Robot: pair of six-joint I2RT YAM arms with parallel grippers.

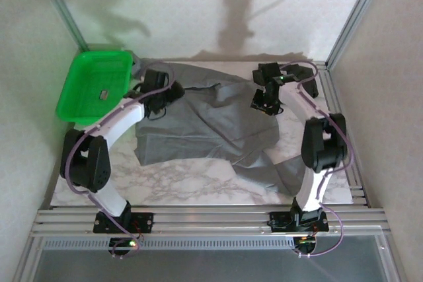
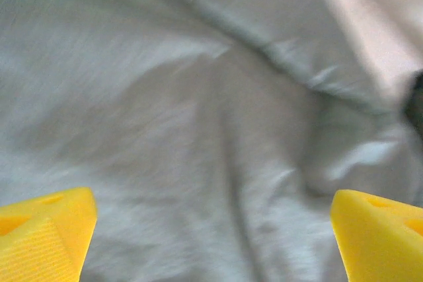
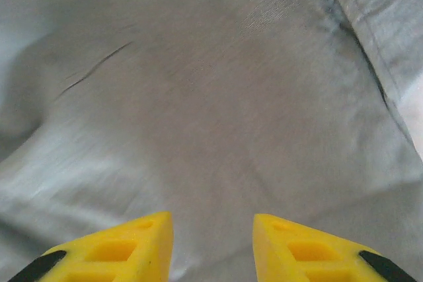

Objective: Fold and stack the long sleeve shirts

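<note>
Lying beneath both end effectors (image 1: 162, 97) (image 1: 262, 102) is the shirt (image 1: 198, 130).

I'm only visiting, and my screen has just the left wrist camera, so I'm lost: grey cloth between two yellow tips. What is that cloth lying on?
Observer: The top camera shows a grey shirt, spread and rumpled, on a marble-patterned table.
Visitor: Anything else on there?
Observer: A green tray at the far left corner, holding a small dark item I can't identify.
Visitor: And the other arm?
Observer: The right tool hangs over the same shirt, jaws partly apart, nothing between them.
</note>
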